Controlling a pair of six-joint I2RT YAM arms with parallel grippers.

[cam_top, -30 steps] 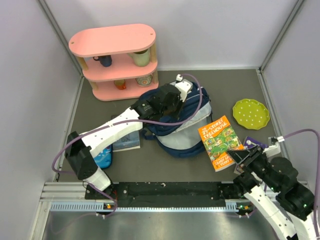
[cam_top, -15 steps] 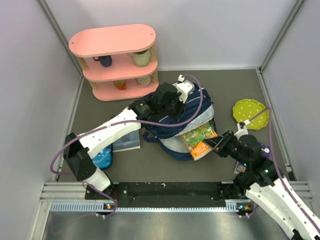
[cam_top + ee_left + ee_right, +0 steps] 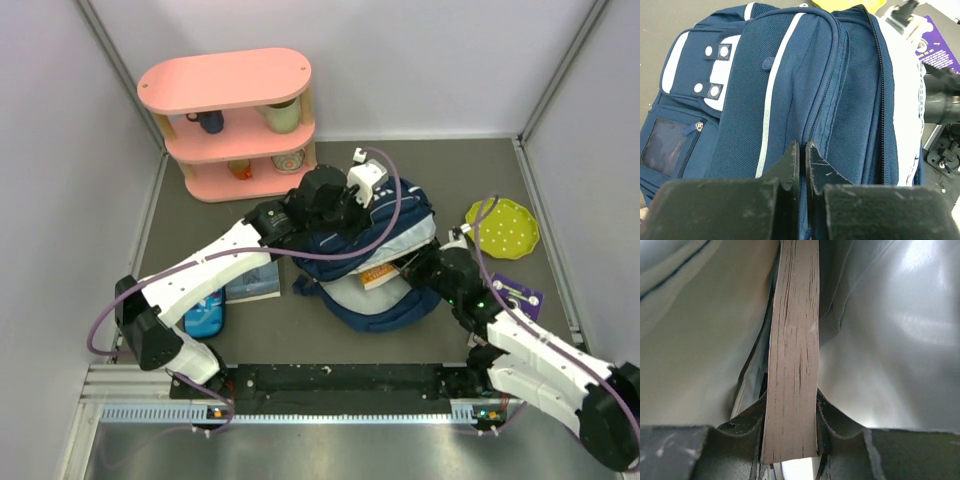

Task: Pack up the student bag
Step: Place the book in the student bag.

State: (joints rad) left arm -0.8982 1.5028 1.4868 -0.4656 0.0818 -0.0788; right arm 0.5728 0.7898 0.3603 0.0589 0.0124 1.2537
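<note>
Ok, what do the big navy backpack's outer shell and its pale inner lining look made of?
Navy backpack shell: matte woven synthetic fabric, likely nylon or polyester; a coarse weave grain shows. Pale lining: smooth, slightly glossy sheet, perhaps coated fabric; it creases softly and catches highlights.

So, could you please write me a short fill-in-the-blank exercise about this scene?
The left gripper pinches the student bag, which is navy with thin ___ stripes.
The right gripper holds the book partly ___ the bag.
The dotted plate is ___.
The three-tier shelf is ___.
Missing words: white; inside; green; pink.
</note>
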